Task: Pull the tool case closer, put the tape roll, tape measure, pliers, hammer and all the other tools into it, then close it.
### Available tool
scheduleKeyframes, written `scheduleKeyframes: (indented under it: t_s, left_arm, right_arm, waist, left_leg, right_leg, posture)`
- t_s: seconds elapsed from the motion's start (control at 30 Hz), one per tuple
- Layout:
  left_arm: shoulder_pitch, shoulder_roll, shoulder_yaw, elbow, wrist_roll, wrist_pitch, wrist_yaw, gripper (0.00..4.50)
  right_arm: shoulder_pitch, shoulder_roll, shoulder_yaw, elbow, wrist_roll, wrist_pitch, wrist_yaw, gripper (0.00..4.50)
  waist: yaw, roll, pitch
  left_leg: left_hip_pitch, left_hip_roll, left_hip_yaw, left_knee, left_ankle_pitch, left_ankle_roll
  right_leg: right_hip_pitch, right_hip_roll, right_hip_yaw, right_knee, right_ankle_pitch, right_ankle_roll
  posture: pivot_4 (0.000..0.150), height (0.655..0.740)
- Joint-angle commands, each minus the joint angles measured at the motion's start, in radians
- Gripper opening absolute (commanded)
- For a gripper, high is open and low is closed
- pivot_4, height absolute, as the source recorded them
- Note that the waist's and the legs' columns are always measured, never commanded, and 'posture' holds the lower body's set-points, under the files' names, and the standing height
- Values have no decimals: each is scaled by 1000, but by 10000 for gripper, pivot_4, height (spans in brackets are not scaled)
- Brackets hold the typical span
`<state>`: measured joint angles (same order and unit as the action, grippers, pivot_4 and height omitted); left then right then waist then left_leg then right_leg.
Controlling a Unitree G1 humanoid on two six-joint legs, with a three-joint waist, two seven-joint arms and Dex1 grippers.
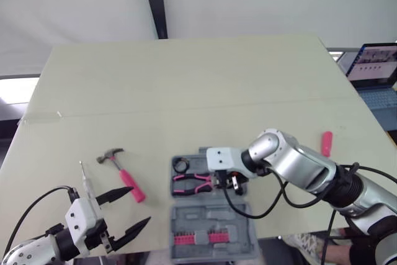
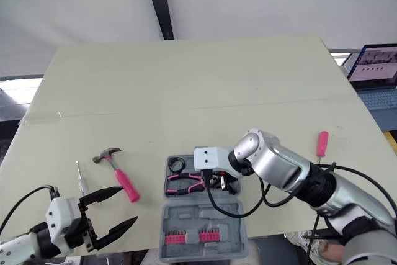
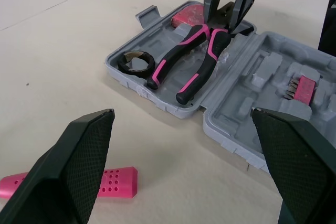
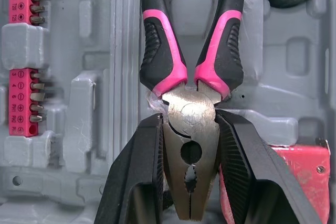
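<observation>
My right claw (image 4: pixel 190 129) pinching pliers (image 4: pixel 191 109) at their steel head, laid in tool case (image 2: pixel 205 215) beside tape roll (image 1: pixel 181 166) | pliers stiff, weighty, slick metal: grip near pivot | my left claw (image 1: pixel 138 205) spread, left of case by hammer (image 1: pixel 124 175)

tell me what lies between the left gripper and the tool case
In the left wrist view, the pink handle end of the hammer lies ahead of the open left gripper; beyond it the table is bare up to the tool case.
</observation>
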<state>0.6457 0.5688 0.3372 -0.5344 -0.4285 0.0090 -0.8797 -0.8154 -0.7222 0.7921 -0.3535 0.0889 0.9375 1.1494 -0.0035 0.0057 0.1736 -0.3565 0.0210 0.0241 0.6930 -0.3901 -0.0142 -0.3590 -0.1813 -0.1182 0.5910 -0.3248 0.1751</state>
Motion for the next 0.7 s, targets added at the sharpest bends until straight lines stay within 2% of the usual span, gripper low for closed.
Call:
scheduleKeyframes:
  t_s: [0.03, 0.47, 0.53, 0.57, 0.7]
  left_arm:
    - [4, -3, -3, -23, 5, -10, 8, 45000]
    - [6, -1, -17, -34, 11, -7, 19, 45000]
    - [2, -1, -20, -32, 13, -6, 20, 45000]
    - [1, 0, -21, -32, 13, -6, 21, 45000]
    - [-6, 1, -34, -35, 16, -6, 25, 45000]
  right_arm:
    - [-14, 9, 6, -1, -21, -29, 12, 9631]
    - [7, 42, 23, 42, -49, -56, 20, 9631]
    - [8, 43, 22, 44, -51, -57, 25, 19961]
    - [8, 44, 21, 45, -52, -57, 27, 23026]
    - [14, 42, 15, 36, -50, -53, 32, 42629]
  waist:
    - [0, 0, 0]
    - [-1, 0, 0]
    - [-1, 0, 0]
    - [-1, 0, 0]
    - [0, 0, 0]
  left_leg:
    - [0, 0, 0, 0, 0, 0]
    - [0, 0, 0, 0, 0, 0]
    - [0, 0, 0, 0, 0, 0]
    - [0, 0, 0, 0, 0, 0]
    - [0, 0, 0, 0, 0, 0]
  right_leg:
    - [0, 0, 0, 0, 0, 0]
    - [0, 0, 0, 0, 0, 0]
    - [0, 0, 0, 0, 0, 0]
    - [0, 0, 0, 0, 0, 0]
    - [0, 0, 0, 0, 0, 0]
  posture:
    - [1500, 7400]
    - [1500, 7400]
    - [1500, 7400]
    - [1500, 7400]
    - [1500, 7400]
